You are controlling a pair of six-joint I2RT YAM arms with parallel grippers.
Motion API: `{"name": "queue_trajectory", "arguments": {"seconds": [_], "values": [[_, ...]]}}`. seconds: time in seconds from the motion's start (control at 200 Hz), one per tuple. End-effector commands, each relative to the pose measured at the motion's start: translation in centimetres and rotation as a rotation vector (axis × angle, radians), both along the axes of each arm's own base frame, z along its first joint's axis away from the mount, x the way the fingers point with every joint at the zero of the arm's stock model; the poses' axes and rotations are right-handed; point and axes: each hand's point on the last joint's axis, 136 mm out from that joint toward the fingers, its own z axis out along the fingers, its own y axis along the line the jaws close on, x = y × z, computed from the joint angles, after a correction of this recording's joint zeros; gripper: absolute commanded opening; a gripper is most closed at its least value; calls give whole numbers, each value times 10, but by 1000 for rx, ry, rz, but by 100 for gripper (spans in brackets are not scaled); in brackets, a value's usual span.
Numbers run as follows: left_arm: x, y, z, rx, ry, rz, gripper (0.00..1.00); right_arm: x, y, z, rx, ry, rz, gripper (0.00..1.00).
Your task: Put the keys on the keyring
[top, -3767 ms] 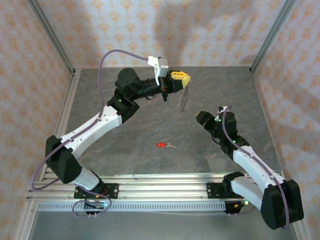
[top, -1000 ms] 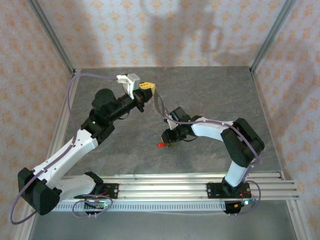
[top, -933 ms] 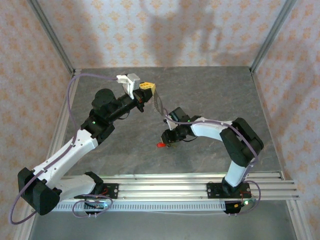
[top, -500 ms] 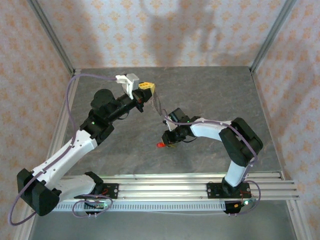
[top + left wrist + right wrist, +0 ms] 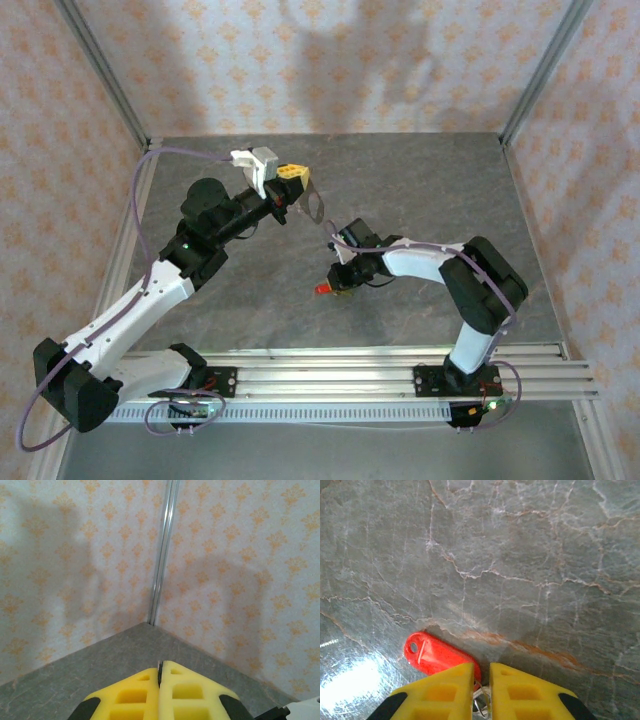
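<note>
Grey veined stone-look table (image 5: 400, 180), pale walls (image 5: 350, 60) with orange floral pattern, aluminium corner posts (image 5: 105, 75), soft shadows

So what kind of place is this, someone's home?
Probably a robot test cell, not a home: left arm and right arm bolted to an aluminium rail, a grey stone-look tabletop, wallpapered panels framed by metal posts.

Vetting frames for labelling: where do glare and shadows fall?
Right wrist: bright glare on the table beside the red key, which stays sharp. Left wrist: soft shadows on the walls. Top external: similar shadows on the back wall.
</note>
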Motion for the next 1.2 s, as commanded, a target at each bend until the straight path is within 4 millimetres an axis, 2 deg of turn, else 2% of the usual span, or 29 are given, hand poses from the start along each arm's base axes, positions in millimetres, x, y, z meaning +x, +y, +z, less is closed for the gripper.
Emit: {"name": "queue_trajectory", "arguments": {"seconds": [0.0,0.14,0.49,0.796,1.076,1.191], "values": [[-2,9,11,-23,-35,28,0,-1,-9,5,-21,-31,-3,11],[-2,9,12,-23,-37,27,0,5,-16,8,-13,-39,-35,0],[-2,8,11,-24,-36,24,0,34,-49,30,24,-118,-196,0],[-2,7,13,-30,-37,18,0,49,-75,38,-12,-217,-334,0],[-2,6,15,-42,-36,9,0,46,-75,15,-37,-163,-335,0],[-2,5,15,-41,-36,7,0,44,-75,13,-30,-157,-344,1]]}}
